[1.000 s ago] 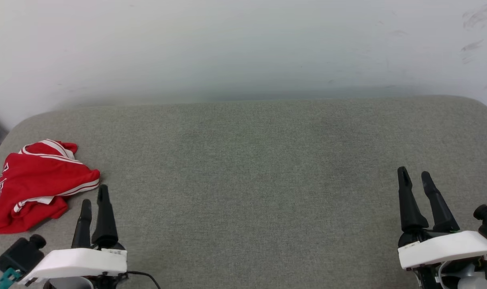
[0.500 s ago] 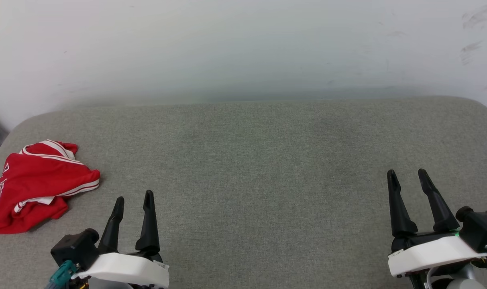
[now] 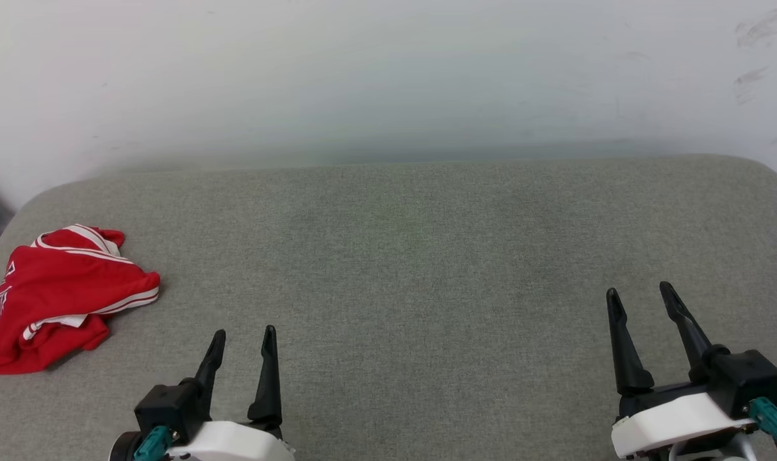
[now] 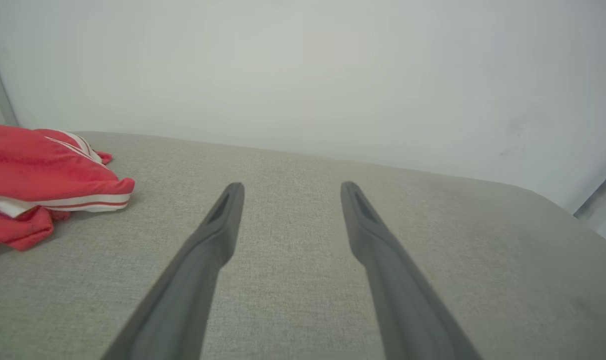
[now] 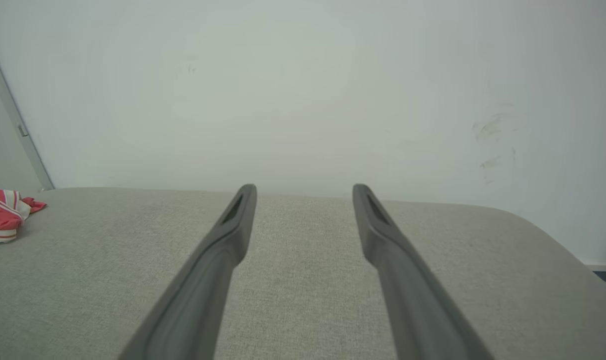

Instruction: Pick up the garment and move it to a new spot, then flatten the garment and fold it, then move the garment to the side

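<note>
Lying crumpled at the left edge

The garment [image 3: 61, 298], red with white striped trim, sits bunched at the far left of the grey padded surface [image 3: 394, 256]. The left gripper [image 3: 245, 331] is near it, fingers spread and empty. The right gripper [image 3: 640, 289], also spread and empty, is well apart at the right.

I count one garment [image 3: 61, 294] at nine o'clock, likely a single piece; one left gripper [image 3: 242, 333], one right gripper [image 3: 638, 289]; one cushion [image 3: 394, 256].
</note>
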{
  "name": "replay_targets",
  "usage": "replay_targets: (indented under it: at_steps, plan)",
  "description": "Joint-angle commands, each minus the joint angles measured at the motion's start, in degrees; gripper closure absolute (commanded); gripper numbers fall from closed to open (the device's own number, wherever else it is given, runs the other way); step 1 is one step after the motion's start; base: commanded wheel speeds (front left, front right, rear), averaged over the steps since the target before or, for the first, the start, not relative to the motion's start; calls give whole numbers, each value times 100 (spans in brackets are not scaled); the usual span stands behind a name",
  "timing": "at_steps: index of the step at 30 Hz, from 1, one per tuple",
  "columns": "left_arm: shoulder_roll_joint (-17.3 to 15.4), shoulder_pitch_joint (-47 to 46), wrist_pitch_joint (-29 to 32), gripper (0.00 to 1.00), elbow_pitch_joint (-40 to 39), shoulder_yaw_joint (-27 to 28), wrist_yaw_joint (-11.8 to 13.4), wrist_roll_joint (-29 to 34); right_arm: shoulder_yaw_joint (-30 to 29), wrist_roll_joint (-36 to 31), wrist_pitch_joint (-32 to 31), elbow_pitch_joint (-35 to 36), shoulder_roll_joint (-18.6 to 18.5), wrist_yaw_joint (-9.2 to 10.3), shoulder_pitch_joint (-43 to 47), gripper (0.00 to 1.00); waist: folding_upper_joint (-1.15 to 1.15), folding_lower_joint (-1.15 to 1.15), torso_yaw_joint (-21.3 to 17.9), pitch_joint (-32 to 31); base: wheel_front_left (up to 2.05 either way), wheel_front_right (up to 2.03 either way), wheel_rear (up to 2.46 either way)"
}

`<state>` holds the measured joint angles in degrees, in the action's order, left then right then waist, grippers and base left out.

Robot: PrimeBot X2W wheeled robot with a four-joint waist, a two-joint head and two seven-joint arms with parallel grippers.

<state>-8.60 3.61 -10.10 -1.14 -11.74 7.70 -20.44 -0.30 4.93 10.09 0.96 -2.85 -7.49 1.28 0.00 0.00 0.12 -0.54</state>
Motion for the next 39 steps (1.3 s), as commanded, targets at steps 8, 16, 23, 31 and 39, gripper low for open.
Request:
replay_targets:
  at_steps: [8, 16, 23, 31, 39]
  plan:
    - [74, 112, -143, 0, 49, 103, -221, 225, 56, -541, 150, -29, -7, 0, 74, 0, 0, 0, 6, -8, 0, 0, 0]
    - [111, 187, -243, 0, 191, 73, -363, 747, 47, -824, 248, -56, -6, 1, 96, 0, 0, 0, -1, -22, 0, 0, 0]
    - [266, 271, -310, 0, 251, 150, -573, 752, 47, -917, 315, -75, -6, 1, 129, 0, 0, 0, -2, -35, 0, 0, 0]
    - [477, 372, -395, 0, 213, 465, -989, 841, 43, -607, 400, -161, -4, 1, 180, 0, 0, 0, 9, -55, 0, 0, 0]
    - [557, 459, -489, 0, 332, 593, -1217, 1133, 29, -485, 484, -308, -3, 1, 217, 0, 0, 0, 3, -80, 0, 0, 0]
